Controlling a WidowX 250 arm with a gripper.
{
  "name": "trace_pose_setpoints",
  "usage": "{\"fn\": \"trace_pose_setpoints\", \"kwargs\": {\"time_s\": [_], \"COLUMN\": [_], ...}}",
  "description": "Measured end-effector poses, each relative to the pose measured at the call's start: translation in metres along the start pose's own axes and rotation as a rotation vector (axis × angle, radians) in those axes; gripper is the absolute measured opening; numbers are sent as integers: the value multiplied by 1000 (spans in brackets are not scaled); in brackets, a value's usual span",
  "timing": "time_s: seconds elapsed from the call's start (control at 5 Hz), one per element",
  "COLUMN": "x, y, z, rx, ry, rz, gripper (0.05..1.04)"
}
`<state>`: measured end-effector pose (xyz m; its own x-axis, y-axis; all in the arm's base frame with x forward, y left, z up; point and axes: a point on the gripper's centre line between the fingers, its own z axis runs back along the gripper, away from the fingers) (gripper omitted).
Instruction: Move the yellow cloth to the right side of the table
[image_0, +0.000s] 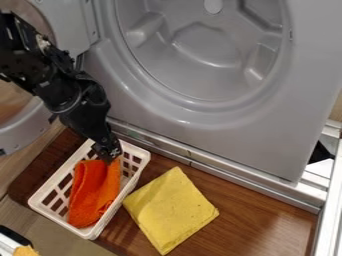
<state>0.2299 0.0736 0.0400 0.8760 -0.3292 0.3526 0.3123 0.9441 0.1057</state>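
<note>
The gripper (109, 154) hangs at the upper end of the white basket, right at the top of the orange cloth; whether it holds the cloth I cannot tell. The yellow cloth (171, 211) lies folded and flat on the brown wooden board, just right of the basket, one corner pointing up and another toward the lower edge. A gap separates the gripper from this cloth, which is below and to the right of it.
A white slatted basket (41, 196) holds the orange cloth (91, 192). Behind the brown board (264, 222) stands a grey washer front (220, 127) with a round opening. Metal rails run along the board's back and right side. The washer's open door is at upper left.
</note>
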Motion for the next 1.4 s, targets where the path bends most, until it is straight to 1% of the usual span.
{"fn": "trace_pose_setpoints", "kwargs": {"time_s": [0.2,0.4,0.8,1.0,1.2,1.4], "x": [-3,10,25,24,18,10], "y": [-3,-25,-69,-89,-97,-102], "z": [-4,-11,-30,-45,-59,-77], "rx": [-14,-46,-106,-164,-185,-197], "ry": [12,-4,-1,-25,-1,41], "rz": [3,-80,-216,-277,-305,-320], "gripper": [1001,1001,1001,1001,1001,1001]}}
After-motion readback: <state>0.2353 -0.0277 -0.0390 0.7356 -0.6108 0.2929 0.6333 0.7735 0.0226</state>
